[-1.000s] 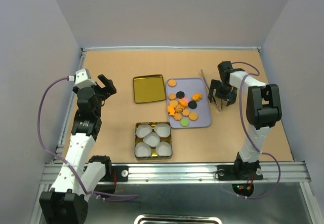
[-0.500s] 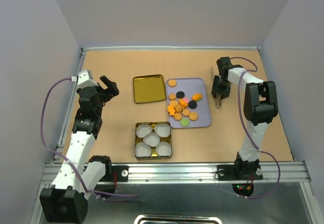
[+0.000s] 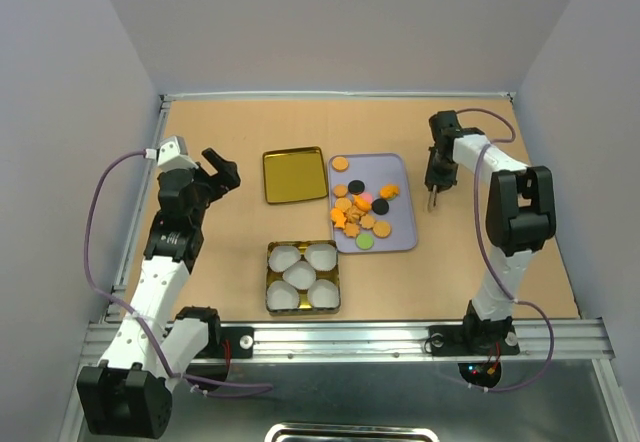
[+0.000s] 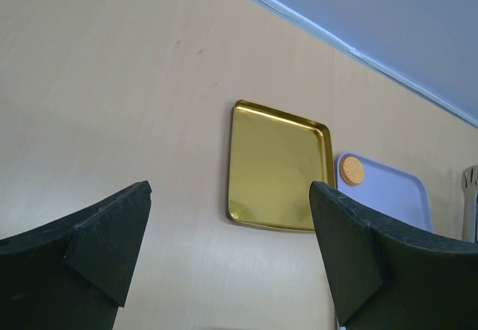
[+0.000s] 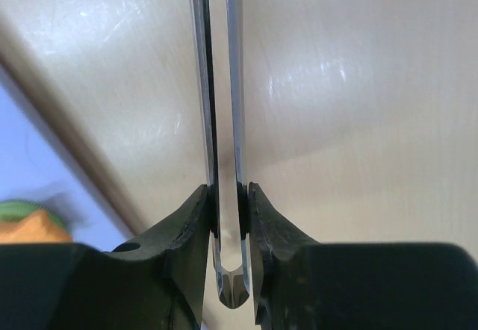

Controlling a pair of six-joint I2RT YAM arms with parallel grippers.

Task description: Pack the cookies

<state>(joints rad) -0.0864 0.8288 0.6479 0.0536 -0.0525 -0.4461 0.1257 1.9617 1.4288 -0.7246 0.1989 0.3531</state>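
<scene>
The right fingers (image 5: 190, 218) clamp metal tongs (image 5: 234, 83) near the tray (image 3: 405, 224) — the left fingers (image 4: 112, 233) stand apart.

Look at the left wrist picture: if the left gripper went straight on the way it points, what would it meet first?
Probably the gold tray, centred ahead of the open left gripper. Depth is unclear, so it may touch the bare table just short of it.

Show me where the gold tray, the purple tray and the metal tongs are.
gold tray (image 3: 295, 175), top view, its centre.
purple tray (image 3: 403, 172), top view, bare far-right part.
metal tongs (image 5: 202, 83), right wrist view, left blade.
</scene>
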